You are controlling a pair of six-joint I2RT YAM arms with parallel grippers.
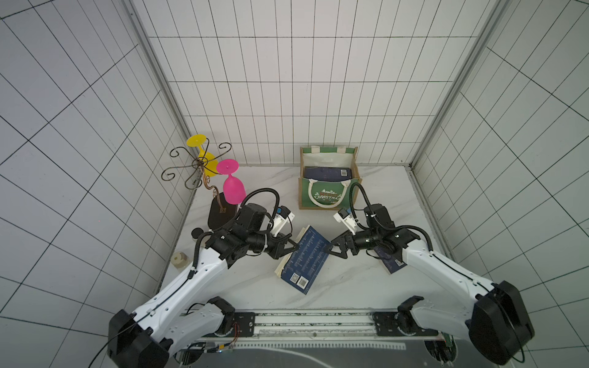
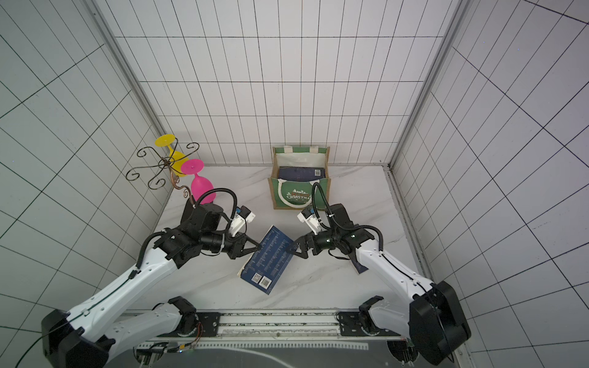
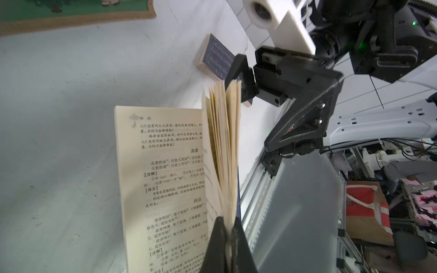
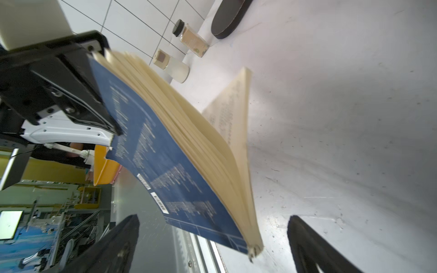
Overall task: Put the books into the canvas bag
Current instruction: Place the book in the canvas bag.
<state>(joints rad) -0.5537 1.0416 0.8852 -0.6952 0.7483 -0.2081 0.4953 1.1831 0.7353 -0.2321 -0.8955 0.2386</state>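
Observation:
A navy blue book [image 1: 306, 261] [image 2: 267, 261] hangs fanned open above the table's middle. My left gripper [image 1: 294, 246] [image 2: 258, 246] [image 3: 227, 221] is shut on its cover and a sheaf of pages [image 3: 222, 141]; one loose leaf [image 3: 160, 177] droops away. My right gripper [image 1: 331, 250] [image 2: 291, 249] [image 4: 212, 221] stands open, a finger on each side of the book's [image 4: 165, 153] opposite edge, not touching it. The canvas bag [image 1: 328, 194] [image 2: 299, 196] stands upright at the back with a navy book [image 1: 328, 173] [image 2: 301, 173] inside. Another navy book [image 1: 390, 263] [image 2: 360, 266] [image 3: 217, 56] lies under my right arm.
A wire rack [image 1: 197, 164] with a pink goblet [image 1: 232, 188] and a yellow goblet [image 1: 204, 153] hanging upside down stands at the back left on a black oval base [image 4: 229, 19]. Two small bottles [image 4: 194, 40] [image 4: 172, 66] stand by the left wall. A metal rail [image 1: 312, 318] runs along the front.

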